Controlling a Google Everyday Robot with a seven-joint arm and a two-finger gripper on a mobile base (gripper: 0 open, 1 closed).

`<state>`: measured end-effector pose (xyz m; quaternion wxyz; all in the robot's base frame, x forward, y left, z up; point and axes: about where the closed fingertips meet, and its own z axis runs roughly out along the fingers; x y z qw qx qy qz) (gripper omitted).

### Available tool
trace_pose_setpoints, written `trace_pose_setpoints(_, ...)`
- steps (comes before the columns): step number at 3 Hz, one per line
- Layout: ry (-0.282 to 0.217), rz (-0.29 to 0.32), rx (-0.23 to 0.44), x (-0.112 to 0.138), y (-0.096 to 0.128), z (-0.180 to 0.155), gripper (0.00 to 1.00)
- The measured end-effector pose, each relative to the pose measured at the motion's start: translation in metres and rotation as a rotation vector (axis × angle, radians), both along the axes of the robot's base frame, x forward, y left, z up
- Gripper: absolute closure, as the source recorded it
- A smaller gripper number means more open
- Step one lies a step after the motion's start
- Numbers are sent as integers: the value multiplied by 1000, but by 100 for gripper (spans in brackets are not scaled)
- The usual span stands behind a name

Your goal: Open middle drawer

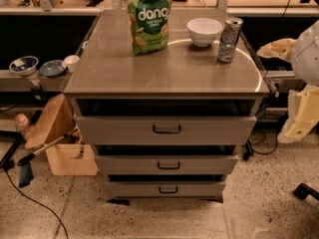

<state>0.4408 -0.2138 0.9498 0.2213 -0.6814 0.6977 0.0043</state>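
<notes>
The middle drawer (pixel 199 164) is the second of three grey drawers in a metal cabinet, with a small dark bar handle (pixel 168 166) at its centre. A dark gap shows above its front. The taller top drawer (pixel 209 129) is above it and the lowest drawer (pixel 199 189) below. My arm's cream-coloured parts hang at the right edge of the view, with the gripper (pixel 294 128) off the cabinet's right side, at about the height of its top or above, apart from the drawers and holding nothing that I can see.
On the cabinet top (pixel 164 73) stand a green chips bag (pixel 148 19), a white bowl (pixel 204 31) and a can (pixel 229 40). A cardboard box (pixel 65 153) and a long-handled tool (pixel 40 151) lie on the floor at left. Bowls (pixel 37 66) sit on a left shelf.
</notes>
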Motion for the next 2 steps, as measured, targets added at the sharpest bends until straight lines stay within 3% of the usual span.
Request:
trace_pose_setpoints(1, -41, 190, 34, 0, 4, -19, 0)
trace_pose_setpoints(2, -49, 283, 20, -8, 8, -39, 0)
